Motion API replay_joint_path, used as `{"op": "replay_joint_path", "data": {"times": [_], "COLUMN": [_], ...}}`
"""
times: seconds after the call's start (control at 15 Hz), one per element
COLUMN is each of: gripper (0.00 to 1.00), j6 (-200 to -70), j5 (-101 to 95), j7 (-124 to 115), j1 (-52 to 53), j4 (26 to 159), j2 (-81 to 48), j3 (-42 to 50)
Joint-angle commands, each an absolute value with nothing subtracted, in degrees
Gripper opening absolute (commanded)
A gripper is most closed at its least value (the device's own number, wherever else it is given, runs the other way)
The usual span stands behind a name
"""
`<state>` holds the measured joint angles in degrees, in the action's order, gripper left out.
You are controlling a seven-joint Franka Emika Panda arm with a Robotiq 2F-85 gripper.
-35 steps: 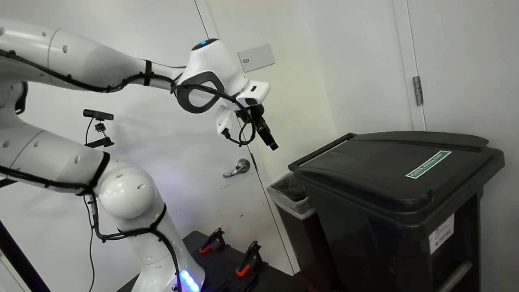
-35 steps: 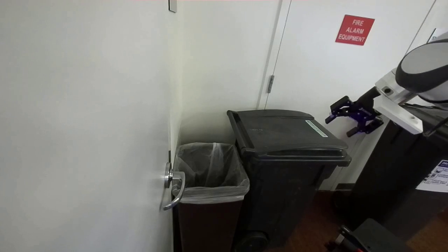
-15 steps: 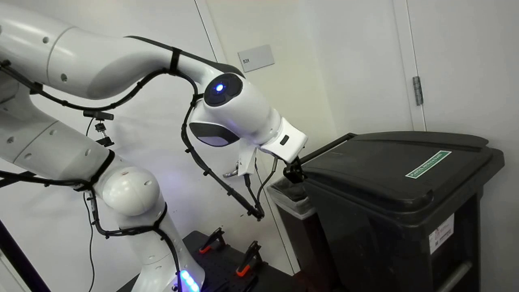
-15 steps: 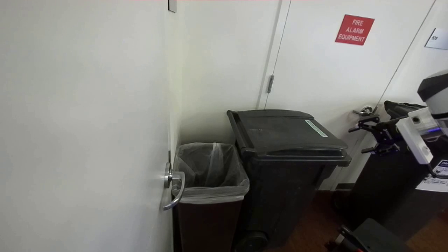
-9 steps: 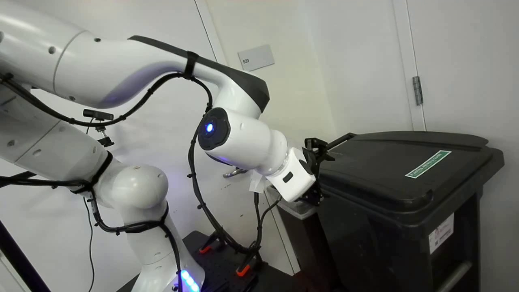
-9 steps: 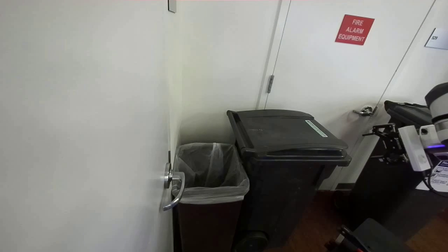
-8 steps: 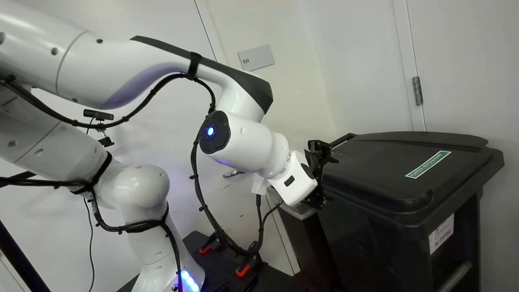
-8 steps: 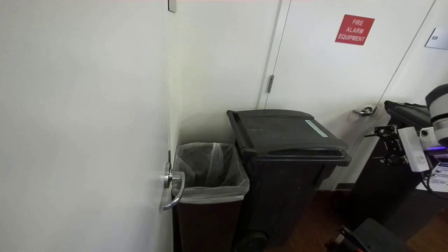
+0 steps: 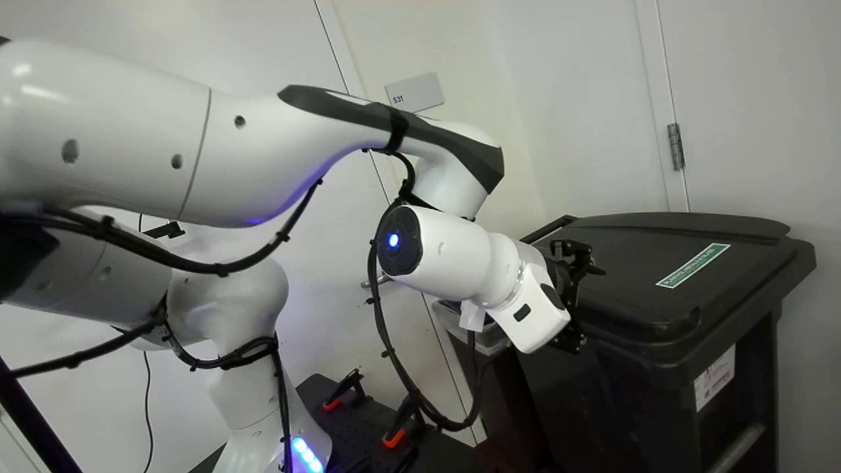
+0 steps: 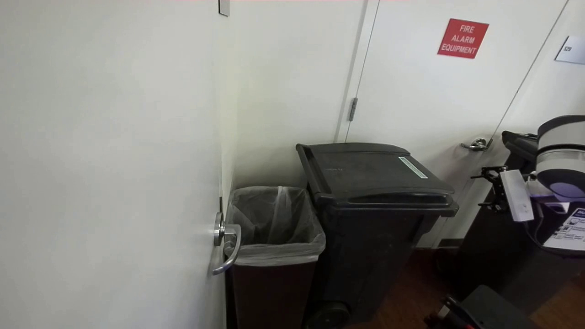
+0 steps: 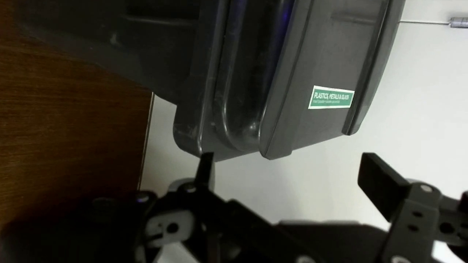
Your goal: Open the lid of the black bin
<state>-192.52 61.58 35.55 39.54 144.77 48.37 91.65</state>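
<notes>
The black bin [image 9: 631, 401] stands upright with its lid [image 9: 631, 289] lying shut, a green-white sticker strip on top; bin [image 10: 361, 260] and lid [image 10: 361, 171] also show in an exterior view. My gripper [image 10: 477, 191] is open and empty there, to the right of the bin and apart from it. In an exterior view the gripper [image 9: 588, 305] overlaps the lid's near-left part. In the wrist view the bin's rim [image 11: 204, 124] and the lid [image 11: 307, 124] lie ahead of my gripper [image 11: 287, 160], with pale wall between the fingertips.
A brown trash can with a clear liner [image 10: 274, 253] stands against the bin's left side. A door handle [image 10: 231, 249] juts out beside it. Another dark bin with a paper label [image 10: 493, 228] stands at right. A black base plate with orange-tipped clamps [image 9: 394, 437] is by the robot base.
The arm has lowered and reached forward, and the gripper has turned and moved down and rightward in an exterior view, towards the bin's front. The lid and bin have not moved.
</notes>
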Motion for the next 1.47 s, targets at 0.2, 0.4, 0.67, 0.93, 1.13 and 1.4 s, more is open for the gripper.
{"op": "replay_joint_path", "data": {"times": [0.2,0.4,0.67,0.93,1.13,1.4], "gripper": [1.0,1.0,1.0,1.0,1.0,1.0], "j6": [-197.9,-197.9,-197.8,-198.3,-197.0,-198.5], "j5": [56.7,54.8,49.4,45.1,34.1,19.4], "j7": [36.4,36.6,34.6,34.0,24.6,15.6], "j1": [43.7,43.3,43.6,43.8,43.4,44.3], "j4": [142.7,142.0,141.5,142.4,144.2,146.7], "j2": [57.8,58.5,59.2,61.8,62.1,66.0], "j3": [94.1,94.2,95.0,95.8,97.9,101.3]}}
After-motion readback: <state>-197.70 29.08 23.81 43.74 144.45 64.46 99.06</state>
